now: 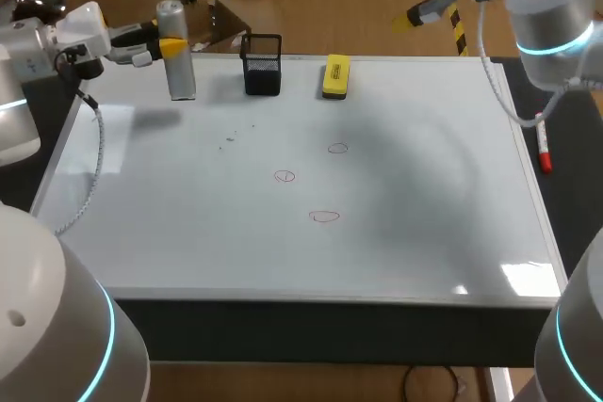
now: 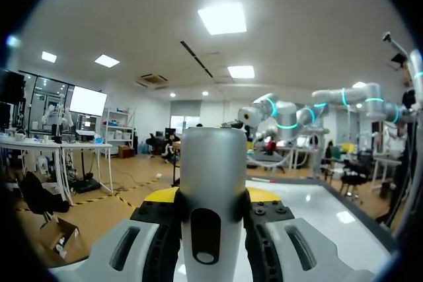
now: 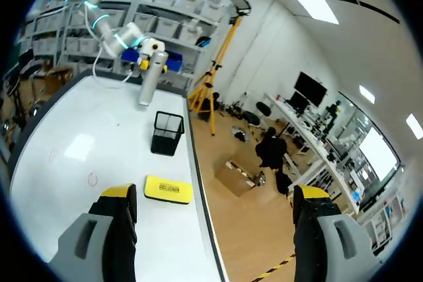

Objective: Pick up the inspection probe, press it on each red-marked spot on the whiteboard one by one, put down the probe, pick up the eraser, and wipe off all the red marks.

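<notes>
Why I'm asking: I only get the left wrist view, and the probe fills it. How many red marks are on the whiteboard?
Observer: Three red marks, small circles near the middle of the whiteboard, well away from the probe.
Operator: Where's the eraser?
Observer: The yellow eraser lies at the board's far edge, beside a black mesh holder.
Operator: Is the right gripper busy?
Observer: No, the right gripper is open and holds nothing.
</notes>
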You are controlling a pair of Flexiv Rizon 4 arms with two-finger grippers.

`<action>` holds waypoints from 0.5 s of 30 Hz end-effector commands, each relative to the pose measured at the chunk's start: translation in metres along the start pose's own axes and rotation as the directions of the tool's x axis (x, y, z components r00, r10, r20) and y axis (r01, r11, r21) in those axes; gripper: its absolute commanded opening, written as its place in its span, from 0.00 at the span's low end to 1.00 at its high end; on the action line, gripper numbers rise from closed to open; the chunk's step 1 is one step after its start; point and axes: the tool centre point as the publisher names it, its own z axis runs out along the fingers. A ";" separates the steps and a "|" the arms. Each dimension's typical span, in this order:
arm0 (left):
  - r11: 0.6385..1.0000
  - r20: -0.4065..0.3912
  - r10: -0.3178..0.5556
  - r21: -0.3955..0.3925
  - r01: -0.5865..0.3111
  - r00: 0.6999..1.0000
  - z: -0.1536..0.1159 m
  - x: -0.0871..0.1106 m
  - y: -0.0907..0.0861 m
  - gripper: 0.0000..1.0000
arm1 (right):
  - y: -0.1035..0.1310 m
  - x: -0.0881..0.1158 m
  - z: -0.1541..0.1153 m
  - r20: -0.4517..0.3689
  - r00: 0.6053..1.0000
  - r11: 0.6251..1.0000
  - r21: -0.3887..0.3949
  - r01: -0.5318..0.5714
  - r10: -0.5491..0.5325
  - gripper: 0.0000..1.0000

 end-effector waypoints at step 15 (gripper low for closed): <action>1.000 0.000 0.001 0.001 -0.001 1.000 0.000 0.000 -0.001 0.00 | -0.011 0.016 0.063 -0.779 0.216 0.505 -0.147 0.850 -0.589 1.00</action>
